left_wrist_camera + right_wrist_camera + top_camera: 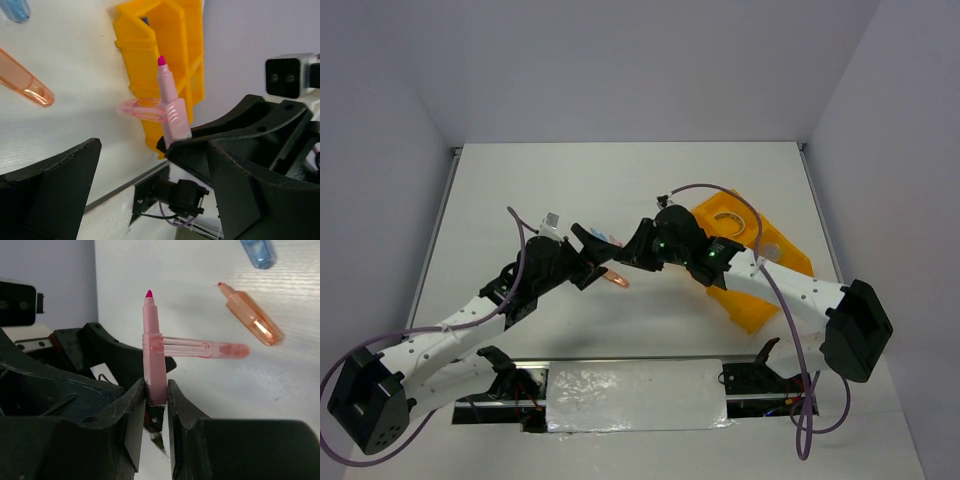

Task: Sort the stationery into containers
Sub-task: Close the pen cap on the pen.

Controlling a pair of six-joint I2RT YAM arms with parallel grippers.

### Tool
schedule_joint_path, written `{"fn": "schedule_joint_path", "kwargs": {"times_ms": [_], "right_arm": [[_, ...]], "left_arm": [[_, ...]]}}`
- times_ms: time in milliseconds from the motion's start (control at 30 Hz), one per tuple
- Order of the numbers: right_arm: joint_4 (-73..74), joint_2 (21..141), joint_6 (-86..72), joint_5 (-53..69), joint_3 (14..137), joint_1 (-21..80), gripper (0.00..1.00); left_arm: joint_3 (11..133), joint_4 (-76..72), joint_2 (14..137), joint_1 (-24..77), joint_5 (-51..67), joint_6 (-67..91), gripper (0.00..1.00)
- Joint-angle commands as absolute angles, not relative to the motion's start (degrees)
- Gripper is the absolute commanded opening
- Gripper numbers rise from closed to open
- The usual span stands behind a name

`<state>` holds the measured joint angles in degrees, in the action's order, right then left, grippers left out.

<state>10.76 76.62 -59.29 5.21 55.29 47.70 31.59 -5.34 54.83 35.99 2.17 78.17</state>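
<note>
My right fingers (131,415) pinch the pink pen (154,365) low down; my left fingers (50,175) gape wide, empty. It looks light, stiff, slippery.

The marker (152,355) is moulded in opaque pale-pink plastic with a smooth satin finish. The clear pink piece (210,349) across it is shown glossy and see-through. Right of the marker, an orange piece (255,322) and a blue piece (257,251) are made of translucent, shiny plastic. The right gripper (156,390) is finished in matt, finely grained black. The desk (200,270) is seen matt white, and the tray (170,45) is formed of smooth yellow plastic.
</note>
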Motion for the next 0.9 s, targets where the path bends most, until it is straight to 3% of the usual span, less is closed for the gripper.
{"fn": "schedule_joint_path", "kwargs": {"times_ms": [0,167,300,367,600,867], "right_arm": [[-0.5,74.4,-58.1,10.8,53.4,48.5,0.00],[-2.8,74.3,-55.6,13.2,54.8,48.5,0.00],[-7.0,74.4,-53.4,18.4,54.1,48.6,0.00],[-11.1,74.1,-53.0,22.2,53.1,48.6,0.00],[-9.1,73.1,-50.9,23.6,54.6,50.4,0.00],[-9.1,69.4,-51.9,22.5,50.4,51.2,0.00]], "left_arm": [[32.3,-15.4,55.0,36.3,6.9,82.6,0.99],[28.1,-21.3,53.4,36.3,6.4,88.3,0.99],[25.3,-24.0,50.3,36.3,4.4,89.6,0.93],[25.1,-22.6,48.7,36.2,3.6,90.0,0.99],[24.2,-21.3,46.1,36.0,0.3,88.2,0.99],[27.7,-13.6,42.9,35.3,-8.4,78.7,0.84]]}}
